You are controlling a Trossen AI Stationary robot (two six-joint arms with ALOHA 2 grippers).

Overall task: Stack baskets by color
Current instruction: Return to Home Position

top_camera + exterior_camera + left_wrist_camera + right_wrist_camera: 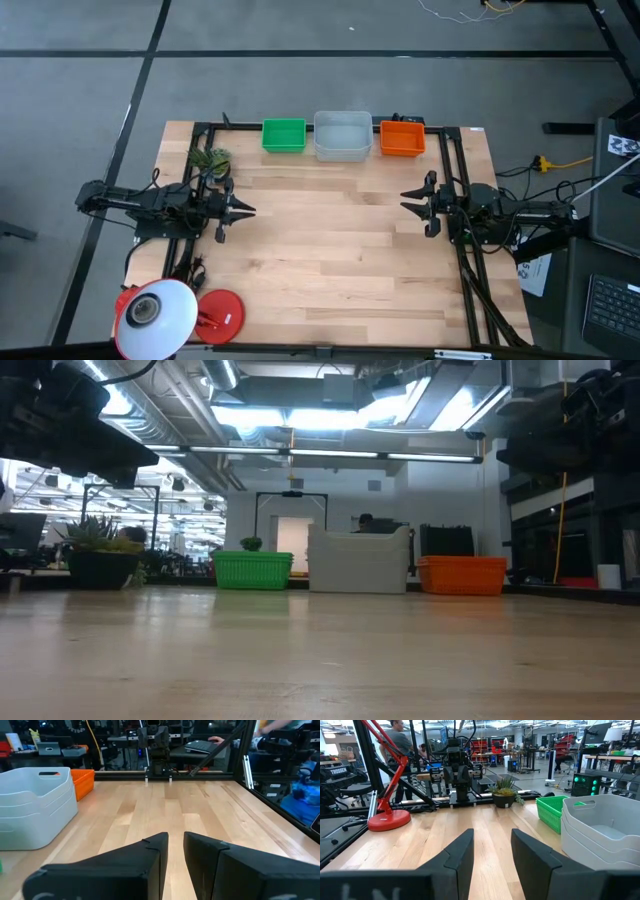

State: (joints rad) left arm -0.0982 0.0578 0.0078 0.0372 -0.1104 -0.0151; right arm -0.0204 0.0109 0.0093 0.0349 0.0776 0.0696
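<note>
Three baskets stand in a row along the table's far edge: a green basket (283,135) on the left, a larger grey-white basket (343,136) in the middle and an orange basket (402,138) on the right. The grey-white one (35,805) shows nested rims, one inside another. My left gripper (250,210) hovers level at the table's left side, pointing right. Its fingers (176,840) stand a narrow gap apart with nothing between them. My right gripper (404,200) hovers level at the right side, pointing left. Its fingers (492,837) stand wider apart and hold nothing.
A red round lamp base (220,312) and its white shade (155,315) sit at the near left corner. A small potted plant (208,160) stands at the far left. Black frame rails (462,160) run along the table's sides. Bare wood lies between the grippers.
</note>
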